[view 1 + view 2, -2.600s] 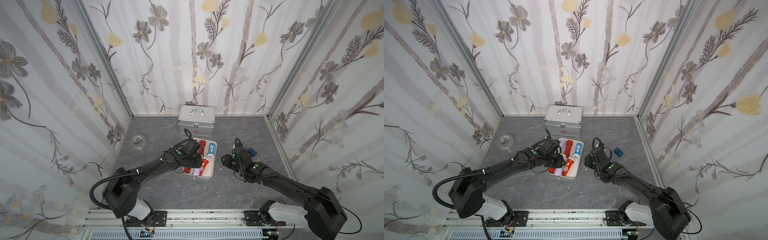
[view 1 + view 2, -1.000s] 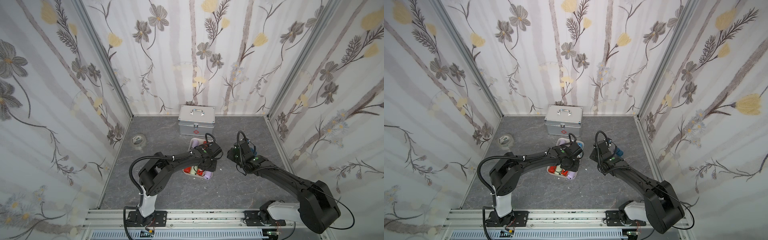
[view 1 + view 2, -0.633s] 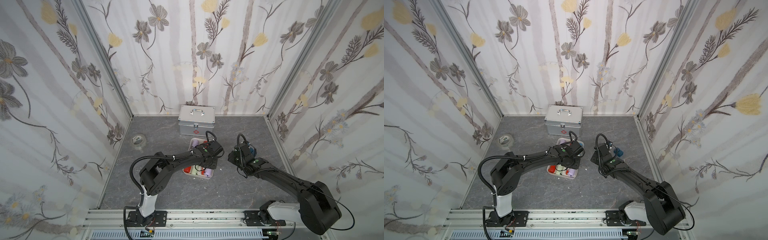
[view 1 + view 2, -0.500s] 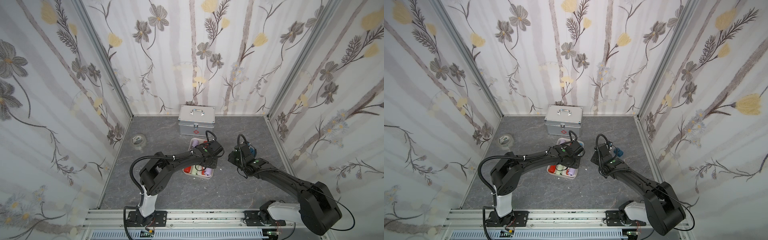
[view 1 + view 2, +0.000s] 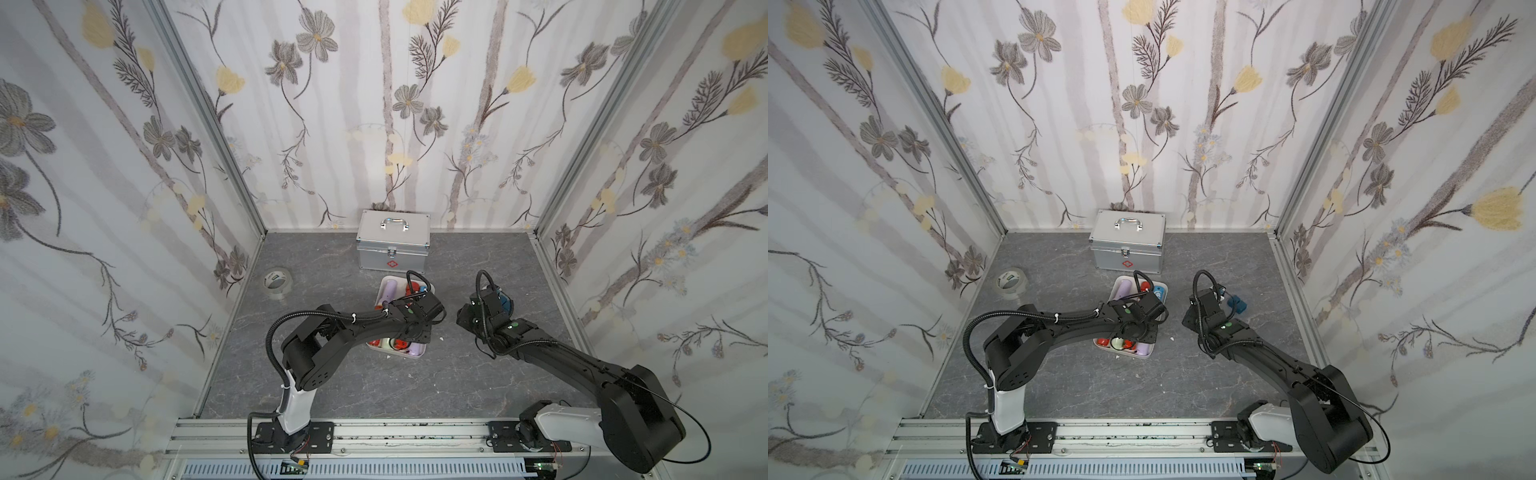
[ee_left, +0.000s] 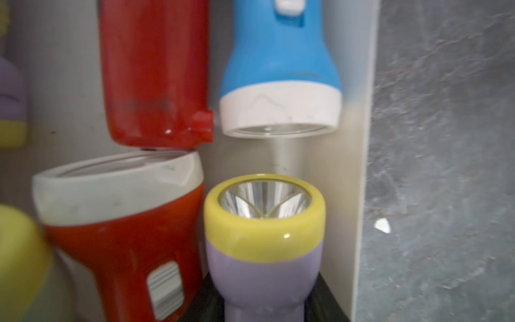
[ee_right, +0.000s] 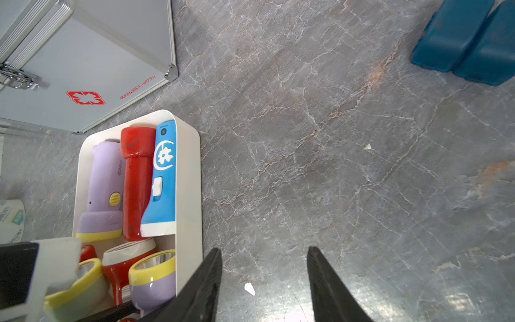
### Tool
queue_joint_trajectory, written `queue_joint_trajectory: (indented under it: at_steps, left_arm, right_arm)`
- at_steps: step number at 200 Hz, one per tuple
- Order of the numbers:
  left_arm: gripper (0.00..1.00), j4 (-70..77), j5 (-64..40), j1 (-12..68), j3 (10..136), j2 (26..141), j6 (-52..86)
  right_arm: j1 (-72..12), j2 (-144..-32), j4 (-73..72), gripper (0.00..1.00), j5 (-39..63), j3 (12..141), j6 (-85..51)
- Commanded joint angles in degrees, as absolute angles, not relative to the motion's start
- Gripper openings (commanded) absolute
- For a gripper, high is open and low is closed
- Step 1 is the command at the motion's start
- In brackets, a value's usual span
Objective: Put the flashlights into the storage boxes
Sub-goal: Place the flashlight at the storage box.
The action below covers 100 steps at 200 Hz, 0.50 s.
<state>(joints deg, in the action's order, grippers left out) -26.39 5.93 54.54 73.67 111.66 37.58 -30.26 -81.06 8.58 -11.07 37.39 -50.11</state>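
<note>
White shallow plastic tray (image 5: pixel 395 353) sits just before the silver metal case (image 5: pixel 393 249) in both top views, my left arm (image 5: pixel 353 322) over it. Left wrist: left gripper (image 6: pixel 263 305) clamps the lilac yellow-collared flashlight (image 6: pixel 264 251) inside that tray, beside a red flashlight (image 6: pixel 125 251) and blue flashlight (image 6: pixel 278 69). Right wrist: right gripper (image 7: pixel 264 278) spread, empty, over the grey marbled table (image 7: pixel 334 139).

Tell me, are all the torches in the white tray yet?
Nearly. Six torches lie in the white tray, the blue torch among them. The left pincer grips the seventh, a lilac torch, low inside the tray. The right pincer is open and empty, and no torch shows on the table. Left to do: let go and pull away.
</note>
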Motion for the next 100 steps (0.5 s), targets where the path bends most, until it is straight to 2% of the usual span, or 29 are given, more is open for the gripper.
queue_joint_trajectory:
  at_steps: [1, 15, 27, 100]
  left_arm:
    - [0.30, -28.64, 9.37, 54.51, 73.80, 110.17, 38.76]
    - [0.43, -29.11, 9.07, 54.51, 74.70, 109.67, 38.46]
    - [0.49, -29.44, 8.67, 54.58, 75.54, 109.25, 38.12]
    - [0.63, -31.11, 5.35, 54.67, 78.93, 108.28, 36.44]
  right_arm:
    - [-30.27, -80.61, 6.22, 0.51, -10.76, 37.32, -50.62]
    - [-30.16, -80.55, 6.17, 0.51, -10.63, 37.27, -50.62]
    - [-30.27, -80.35, 6.15, 0.51, -10.52, 37.27, -50.62]
    - [-30.29, -79.64, 6.06, 0.51, -10.13, 37.57, -50.37]
